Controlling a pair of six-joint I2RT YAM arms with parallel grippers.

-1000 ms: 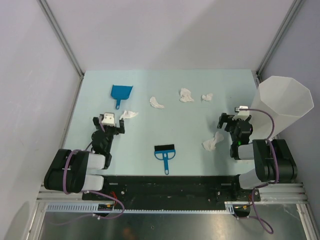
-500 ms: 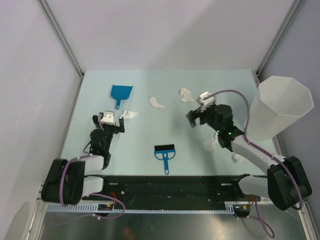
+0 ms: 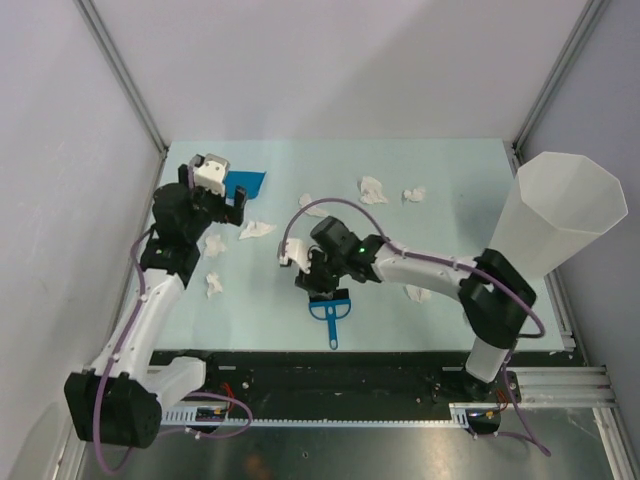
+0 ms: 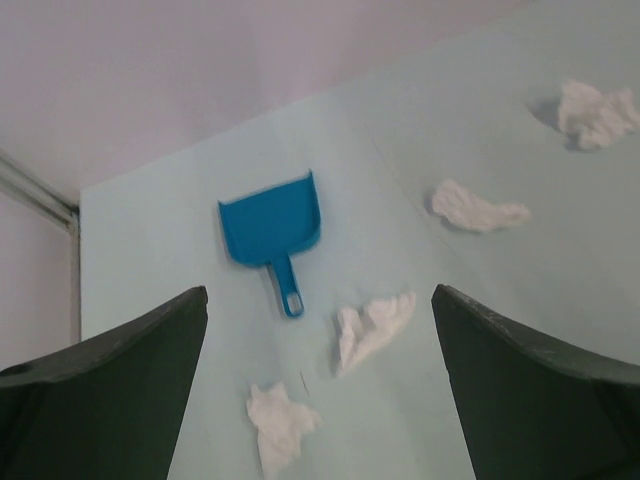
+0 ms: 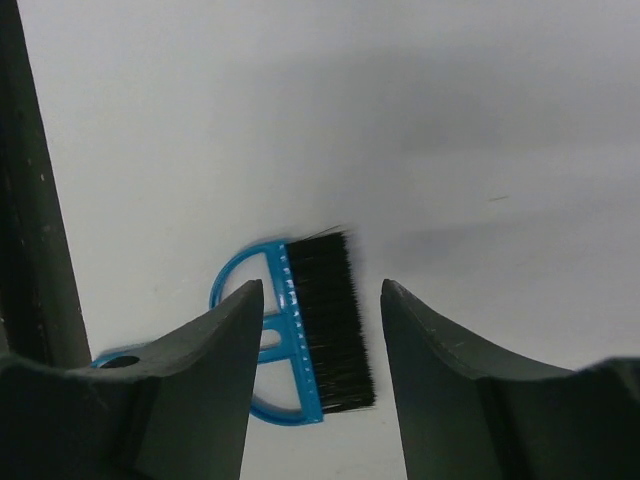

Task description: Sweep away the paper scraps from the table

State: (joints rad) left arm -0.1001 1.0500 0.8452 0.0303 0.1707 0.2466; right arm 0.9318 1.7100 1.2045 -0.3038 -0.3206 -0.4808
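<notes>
Seven paper scraps (image 3: pixel 257 229), one brush (image 3: pixel 330 312), one dustpan (image 4: pixel 272 225) (left and right jaws both apart, empty)

No readable text, label, brand, number or sign anywhere in the three views. Plain and unmarked: the small blue plastic dustpan (image 4: pixel 272 228), the blue-framed hand brush with black bristles (image 5: pixel 322 320), the tall white faceted bin (image 3: pixel 558 212) and the flat pale mint-green table (image 3: pixel 455 165). Too small to tell on the arms' own housings.
</notes>
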